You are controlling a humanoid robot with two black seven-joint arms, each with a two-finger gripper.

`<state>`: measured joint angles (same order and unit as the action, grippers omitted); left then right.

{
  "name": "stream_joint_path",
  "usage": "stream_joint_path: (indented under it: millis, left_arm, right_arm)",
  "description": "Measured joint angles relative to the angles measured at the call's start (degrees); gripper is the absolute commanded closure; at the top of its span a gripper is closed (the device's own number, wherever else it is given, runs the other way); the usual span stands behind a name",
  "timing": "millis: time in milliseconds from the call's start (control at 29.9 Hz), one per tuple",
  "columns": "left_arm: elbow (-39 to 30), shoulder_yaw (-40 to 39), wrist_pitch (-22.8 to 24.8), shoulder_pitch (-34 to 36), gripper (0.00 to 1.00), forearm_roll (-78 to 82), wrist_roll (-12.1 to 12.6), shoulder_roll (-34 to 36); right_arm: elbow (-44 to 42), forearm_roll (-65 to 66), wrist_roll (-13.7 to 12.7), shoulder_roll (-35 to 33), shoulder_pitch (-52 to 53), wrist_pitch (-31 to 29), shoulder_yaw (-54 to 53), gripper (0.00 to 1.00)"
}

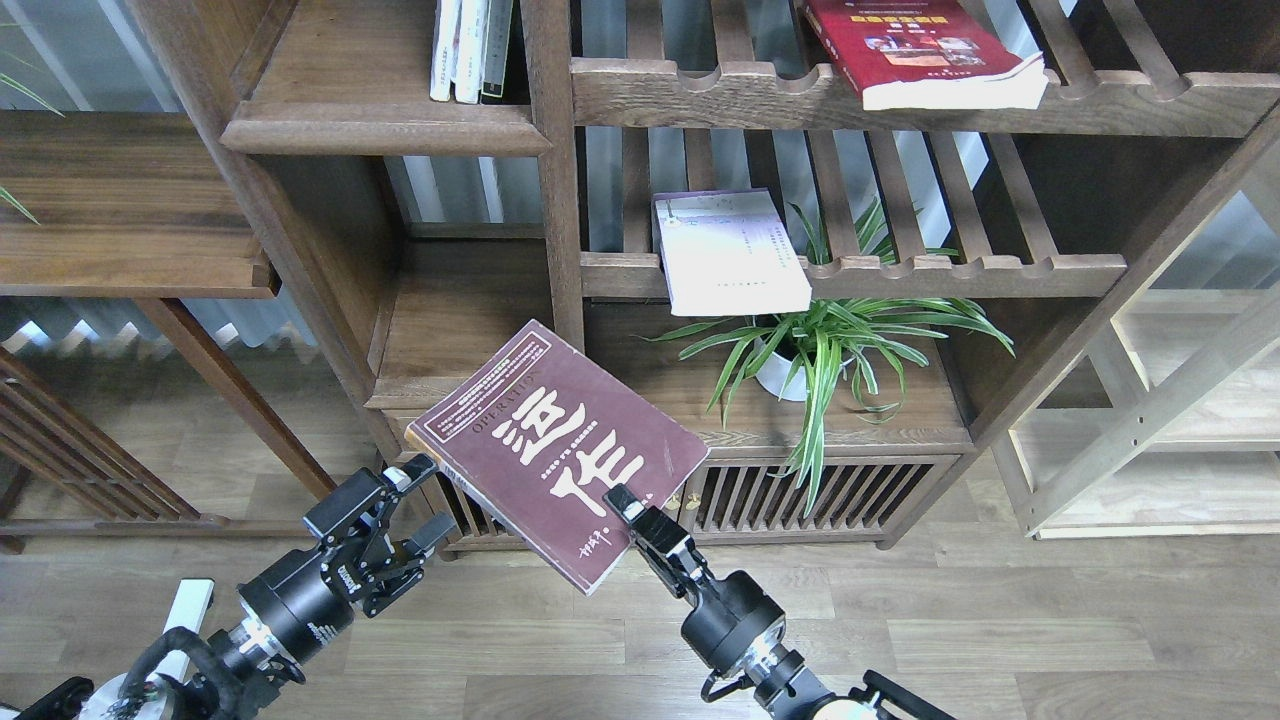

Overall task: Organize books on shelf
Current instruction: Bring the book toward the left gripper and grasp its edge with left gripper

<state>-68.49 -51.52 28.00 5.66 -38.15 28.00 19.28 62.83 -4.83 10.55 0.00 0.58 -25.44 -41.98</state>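
Maroon book (556, 455) pinched in right hand (628, 512), unshelved; left hand (405, 500) spread, empty, beside it. Red book (920, 50), pale book (730, 252) lie on slatted racks.

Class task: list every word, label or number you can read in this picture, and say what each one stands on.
"OPERATION": maroon book, held by the right gripper.
"运作": same cover, big white characters.
Small print and signature there: too small.
Red book: yellow title blurred.
Pale book: print too small.
Left gripper label: unreadable.
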Motion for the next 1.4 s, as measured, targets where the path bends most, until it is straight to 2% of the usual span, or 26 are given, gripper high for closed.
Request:
stream_joint_path:
  millis: [234,334,735,936,1404]
  left_arm:
    - [1.1,0.7,0.0,0.7,0.01,0.3,0.0,-0.4]
    - [1.1,0.7,0.0,1.3,0.01,0.4,0.0,-0.5]
    - [1.1,0.8,0.0,2.4,0.12,1.2,0.0,-0.7]
    - [1.1,0.8,0.0,2.2,0.12,3.8,0.0,-0.7]
    - [1.4,0.6,0.0,2.3,0.48,4.4,0.0,-0.6]
  right_arm:
    - [-0.1,0.0,-0.1,0.0,2.2,1.7,0.2,0.96]
    - [-0.1,0.0,-1.0,0.0,2.2,3.0,1.1,0.96]
    - [-0.1,0.1,-1.7,0.0,2.4,4.1,2.4,0.96]
    - [-0.1,0.1,-1.7,0.0,2.5,4.2,2.4,0.96]
    - [-0.1,0.1,-1.8,0.0,2.5,4.2,2.6,0.96]
